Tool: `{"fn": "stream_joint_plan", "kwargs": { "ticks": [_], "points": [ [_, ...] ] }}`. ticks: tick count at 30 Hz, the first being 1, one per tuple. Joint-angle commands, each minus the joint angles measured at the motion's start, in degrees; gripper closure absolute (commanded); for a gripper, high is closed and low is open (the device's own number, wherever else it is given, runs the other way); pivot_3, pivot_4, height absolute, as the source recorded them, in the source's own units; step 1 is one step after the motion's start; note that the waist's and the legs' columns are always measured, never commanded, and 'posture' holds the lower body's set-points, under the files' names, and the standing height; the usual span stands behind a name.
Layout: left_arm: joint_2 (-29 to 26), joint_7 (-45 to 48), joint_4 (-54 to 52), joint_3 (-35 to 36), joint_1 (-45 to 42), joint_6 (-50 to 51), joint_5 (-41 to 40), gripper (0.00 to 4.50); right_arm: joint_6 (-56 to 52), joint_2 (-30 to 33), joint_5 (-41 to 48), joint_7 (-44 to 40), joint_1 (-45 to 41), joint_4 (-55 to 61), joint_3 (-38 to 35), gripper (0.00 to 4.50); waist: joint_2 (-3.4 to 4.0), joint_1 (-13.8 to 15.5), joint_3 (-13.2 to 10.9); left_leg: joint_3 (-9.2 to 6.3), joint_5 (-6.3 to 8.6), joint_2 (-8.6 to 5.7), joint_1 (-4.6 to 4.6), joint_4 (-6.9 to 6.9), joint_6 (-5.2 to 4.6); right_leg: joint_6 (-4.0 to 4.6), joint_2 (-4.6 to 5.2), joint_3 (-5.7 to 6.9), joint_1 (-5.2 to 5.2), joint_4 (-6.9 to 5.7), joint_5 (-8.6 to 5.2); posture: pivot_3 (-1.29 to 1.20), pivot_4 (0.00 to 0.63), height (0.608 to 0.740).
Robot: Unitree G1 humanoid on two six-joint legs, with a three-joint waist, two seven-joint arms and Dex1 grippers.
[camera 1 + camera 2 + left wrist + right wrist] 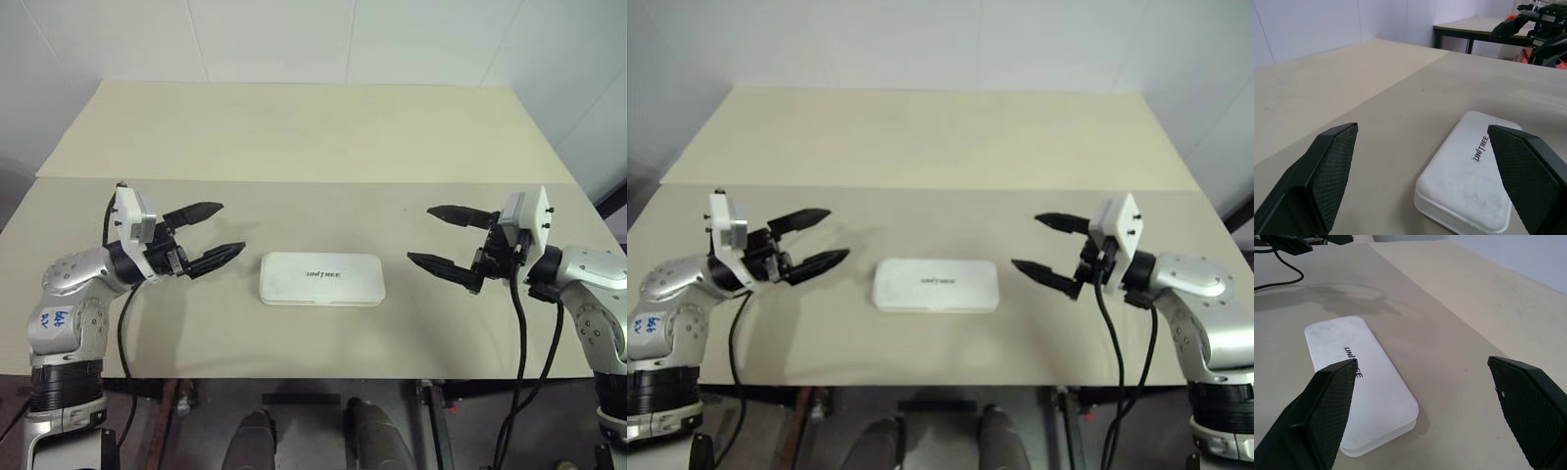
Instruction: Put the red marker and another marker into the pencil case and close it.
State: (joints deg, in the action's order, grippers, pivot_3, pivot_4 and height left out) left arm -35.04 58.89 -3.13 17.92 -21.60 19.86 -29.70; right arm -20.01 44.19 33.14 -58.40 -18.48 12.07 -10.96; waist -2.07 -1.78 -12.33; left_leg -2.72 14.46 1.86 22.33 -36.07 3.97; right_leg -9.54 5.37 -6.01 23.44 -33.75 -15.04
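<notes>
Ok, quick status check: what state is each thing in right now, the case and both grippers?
pencil case: lid shut, lying flat on the table between the grippers
left gripper: open, empty, beside the case, not touching it
right gripper: open, empty, beside the case, not touching it

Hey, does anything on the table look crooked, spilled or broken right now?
Nothing stands out. The pencil case lies flat and shut on the table, squarely between the left gripper and the right gripper, both open and apart from it. No spill or damage shows.
</notes>
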Motion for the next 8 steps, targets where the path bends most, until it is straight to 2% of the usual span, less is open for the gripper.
{"fn": "stream_joint_plan", "kwargs": {
  "ticks": [1,8],
  "points": [
    [-1.09,-0.22,-1.87,-0.34,0.43,-1.64,-0.3,0.03,1.73,0.9,-0.18,-1.08,0.2,-0.6,-2.02,0.0,0.0,0.06,0.0,0.0,0.0,0.0,0.0,-0.01,0.0,0.01,0.0,0.0,0.0,0.0,-0.01,0.0,0.15,0.74],
    [-2.35,-1.18,0.07,-1.04,-0.64,-2.01,0.54,0.03,3.09,0.22,-1.28,-0.57,2.36,-1.41,-2.78,0.0,0.0,-0.04,0.0,0.01,0.0,0.0,0.0,0.02,0.0,0.08,0.0,0.0,0.01,0.03,-0.04,0.0,0.15,0.74]
  ]
}}
